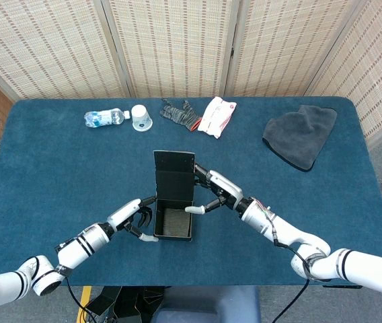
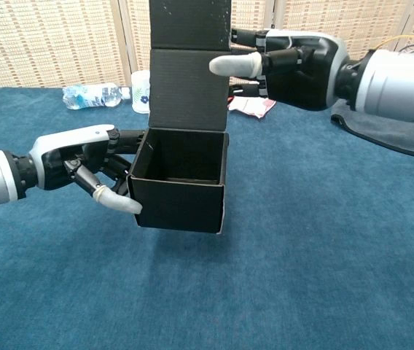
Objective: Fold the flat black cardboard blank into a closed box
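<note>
Black box (image 2: 181, 186) mid-table, open top, lid (image 2: 189, 65) standing upright.
My left hand (image 2: 90, 164) grips the box's left wall, thumb on the front corner. My right hand (image 2: 287, 62) presses the lid's right side, thumb on its front face, fingers behind; a grip, as far as I can tell. Bottle (image 1: 102, 118), cup (image 1: 140, 117), glove (image 1: 179, 113), grey cloth (image 1: 300, 134) lie along the far edge.

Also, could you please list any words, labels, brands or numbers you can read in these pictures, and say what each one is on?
No text can be read in either view.
Bottle: has a label, too small and blurred to read.
Cup: blue pattern only, no legible words.
White and red packet: print too blurred to read.
Box: plain black, no print visible.
Glove and grey cloth: no markings visible.
</note>
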`<state>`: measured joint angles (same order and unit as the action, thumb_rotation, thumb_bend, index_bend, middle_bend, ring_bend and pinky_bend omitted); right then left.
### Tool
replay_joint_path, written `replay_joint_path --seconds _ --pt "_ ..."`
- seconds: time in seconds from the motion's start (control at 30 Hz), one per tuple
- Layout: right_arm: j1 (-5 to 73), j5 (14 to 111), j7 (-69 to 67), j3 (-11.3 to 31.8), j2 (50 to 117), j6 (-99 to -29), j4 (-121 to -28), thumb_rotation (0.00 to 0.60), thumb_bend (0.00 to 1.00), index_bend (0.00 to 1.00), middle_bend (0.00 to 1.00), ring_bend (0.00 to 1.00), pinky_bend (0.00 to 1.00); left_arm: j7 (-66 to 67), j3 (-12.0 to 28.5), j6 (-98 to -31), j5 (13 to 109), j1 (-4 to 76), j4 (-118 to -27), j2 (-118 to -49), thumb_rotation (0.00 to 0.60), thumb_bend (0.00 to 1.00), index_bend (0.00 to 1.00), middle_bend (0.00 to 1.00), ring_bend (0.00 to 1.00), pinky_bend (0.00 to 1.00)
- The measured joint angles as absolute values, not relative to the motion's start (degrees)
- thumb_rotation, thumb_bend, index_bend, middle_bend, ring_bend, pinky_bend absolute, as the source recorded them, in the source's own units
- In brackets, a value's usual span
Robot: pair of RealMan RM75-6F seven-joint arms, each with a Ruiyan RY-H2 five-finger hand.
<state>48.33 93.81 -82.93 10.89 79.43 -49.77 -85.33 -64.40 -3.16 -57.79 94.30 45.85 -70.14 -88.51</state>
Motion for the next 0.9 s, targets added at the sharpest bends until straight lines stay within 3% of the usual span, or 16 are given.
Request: replay_joint_path --seconds 0.43,0.63,0.9 --pt "50.07 97.95 -78.07 6.42 73.71 -52.67 -90.63 0.600 0.16 0.00 0.06 0.01 0.20 -64.23 -2.45 -55.72 92.46 46.87 -69.74 -88.06 0.600 0.10 0.19 0.29 0.63 0.72" --pt "51.77 94.50 -73.08 6.83 73.46 -49.18 -91.34 0.600 0.15 0.00 0.09 0.03 0.20 -60.52 -1.26 -54.11 90.17 47.00 -68.88 -89.16 0.600 0.10 0.19 0.29 0.63 0.72" --pt "54.01 84.73 -56.73 9.00 75.42 -43.56 -92.62 0.600 0.16 0.00 0.12 0.07 0.21 -51.05 1.38 -51.07 84.98 47.08 -68.26 -91.27 0.600 0.10 0.17 0.29 0.63 0.72"
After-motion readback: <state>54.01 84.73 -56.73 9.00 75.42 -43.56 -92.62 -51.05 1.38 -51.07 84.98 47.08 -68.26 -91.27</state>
